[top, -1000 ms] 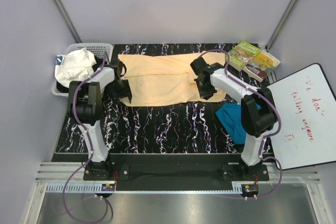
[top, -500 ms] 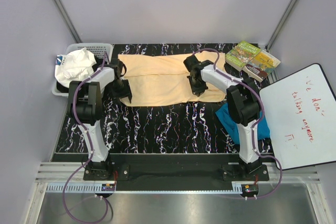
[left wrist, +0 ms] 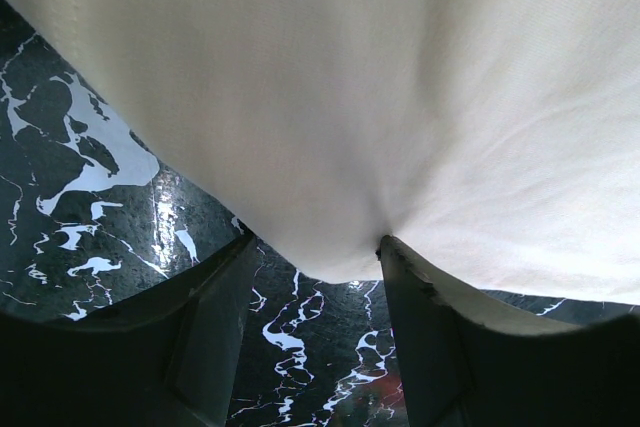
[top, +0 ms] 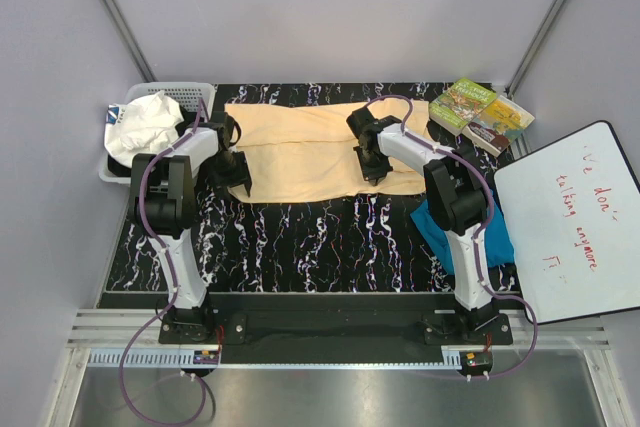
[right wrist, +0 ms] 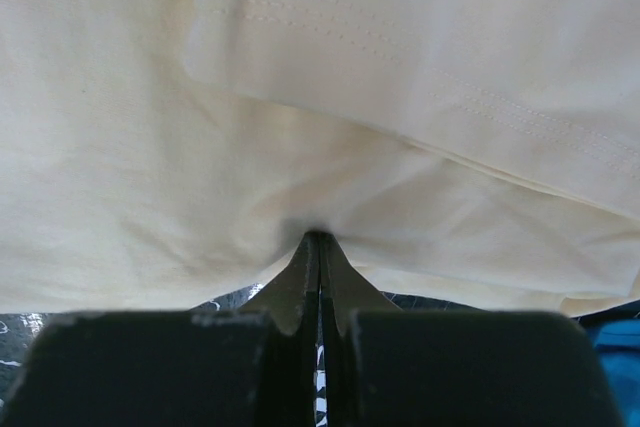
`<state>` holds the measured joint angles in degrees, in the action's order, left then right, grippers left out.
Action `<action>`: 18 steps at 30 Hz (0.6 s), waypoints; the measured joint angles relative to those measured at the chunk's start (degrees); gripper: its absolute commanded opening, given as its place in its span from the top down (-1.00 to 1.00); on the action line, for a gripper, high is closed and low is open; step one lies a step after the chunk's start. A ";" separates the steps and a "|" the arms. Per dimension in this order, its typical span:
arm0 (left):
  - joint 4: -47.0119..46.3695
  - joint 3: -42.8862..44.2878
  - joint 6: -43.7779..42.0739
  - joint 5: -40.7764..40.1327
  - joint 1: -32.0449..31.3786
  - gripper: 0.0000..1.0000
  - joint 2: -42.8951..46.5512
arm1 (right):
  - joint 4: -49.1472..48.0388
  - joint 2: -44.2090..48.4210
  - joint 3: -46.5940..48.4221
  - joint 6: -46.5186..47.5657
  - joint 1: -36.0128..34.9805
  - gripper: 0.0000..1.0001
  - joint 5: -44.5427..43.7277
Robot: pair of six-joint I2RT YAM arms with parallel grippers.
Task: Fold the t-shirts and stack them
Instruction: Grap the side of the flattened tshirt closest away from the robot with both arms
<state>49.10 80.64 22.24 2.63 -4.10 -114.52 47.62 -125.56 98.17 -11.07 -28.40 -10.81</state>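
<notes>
Pale grey walls enclose a black tabletop (top: 300, 247) veined with white like marble.

**Top view.** The peach-yellow t-shirt (top: 300, 152) lies flat across the far half of the tabletop as a long, soft, roughly rectangular band, with a lengthwise fold line along its middle. The left claw (top: 238, 172) is at the shirt's near left corner. The right claw (top: 368, 162) is on the cloth right of centre. The teal t-shirt (top: 436, 219) lies crumpled at the near right, partly hidden by the right arm. A white lattice basket (top: 190, 89) at the far left corner holds crumpled white cloth (top: 145, 125). Two glossy books (top: 482, 112) lie at the far right corner. A whiteboard (top: 580, 217) with red handwriting rests along the right edge.

**Left wrist view.** The left claw (left wrist: 315, 252) stands parted, and bare tabletop shows between its dark fingers (left wrist: 440, 337). The shirt's smooth, finely woven edge (left wrist: 350, 127) dips toward the gap and puckers against the right-hand fingertip. It is not clamped.

**Right wrist view.** The right claw (right wrist: 318, 239) is closed, its fingertips pressed together on a pinch of the peach-yellow cloth (right wrist: 150, 147), which gathers into radiating creases there. A double-stitched hem (right wrist: 420, 67) crosses above. A sliver of teal cloth (right wrist: 620, 332) shows at the lower right.
</notes>
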 measured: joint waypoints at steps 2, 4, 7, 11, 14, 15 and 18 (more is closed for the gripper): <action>0.13 0.13 -0.02 0.00 0.00 -0.19 -0.09 | 0.00 0.02 0.00 -0.20 0.00 1.00 -0.04; 0.44 0.48 -0.07 -0.02 0.00 -0.19 -0.35 | 0.02 0.13 -0.02 -0.52 0.00 1.00 -0.09; 0.76 0.76 -0.20 -0.02 0.00 -0.20 -0.61 | 0.07 0.52 -0.07 -1.09 0.00 1.00 -0.17; 0.98 0.98 -0.37 -0.04 0.00 -0.20 -0.74 | 0.11 2.49 -0.52 -2.03 0.00 1.00 -0.28; 0.98 0.98 -0.44 -0.04 0.00 -0.20 -0.74 | 0.11 4.48 -0.90 -2.58 0.02 1.00 -0.61; 1.01 0.98 -0.50 -0.04 0.00 -0.20 -0.74 | 0.00 4.96 -1.09 -2.69 0.02 1.00 -0.68; 1.01 0.98 -0.81 -0.04 0.00 -0.21 -0.74 | -0.13 6.47 -2.54 -3.13 0.02 1.00 -1.20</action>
<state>50.11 81.62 21.43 2.59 -4.10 -115.26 47.48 -119.09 95.64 -14.20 -28.38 -12.01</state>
